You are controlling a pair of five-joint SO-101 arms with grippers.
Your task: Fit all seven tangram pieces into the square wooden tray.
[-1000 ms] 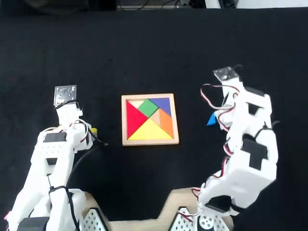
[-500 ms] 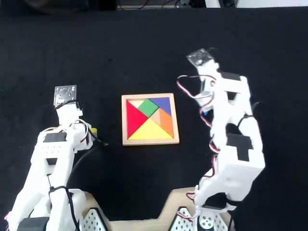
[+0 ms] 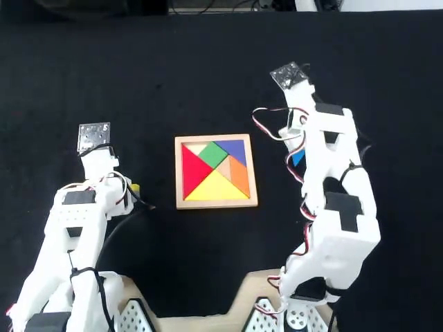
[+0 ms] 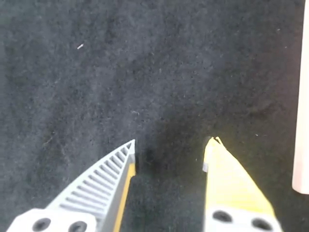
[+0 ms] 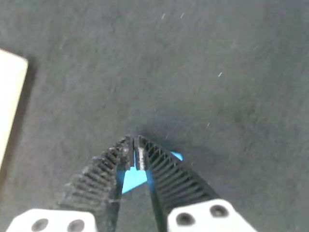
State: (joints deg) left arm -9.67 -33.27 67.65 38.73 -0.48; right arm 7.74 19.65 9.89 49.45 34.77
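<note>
The square wooden tray (image 3: 179, 171) lies at the table's middle, holding red, green, purple, orange, yellow and pale pieces. A small blue piece (image 3: 297, 158) hangs just right of the tray, under the right arm. My right gripper (image 5: 133, 140) is shut on this blue piece (image 5: 131, 178), above bare black cloth, with the tray's edge (image 5: 10, 92) off to one side. My left gripper (image 4: 173, 145) stands open over the cloth left of the tray, nothing between its fingers; the tray's edge (image 4: 302, 121) shows beside it.
Black cloth (image 3: 208, 69) covers the whole table, with free room behind and on both sides of the tray. The arms' bases and a wooden board (image 3: 242, 304) sit at the front edge.
The right arm swung left toward the tray with the blue piece in its gripper, and is still moving. The left arm has not moved.
</note>
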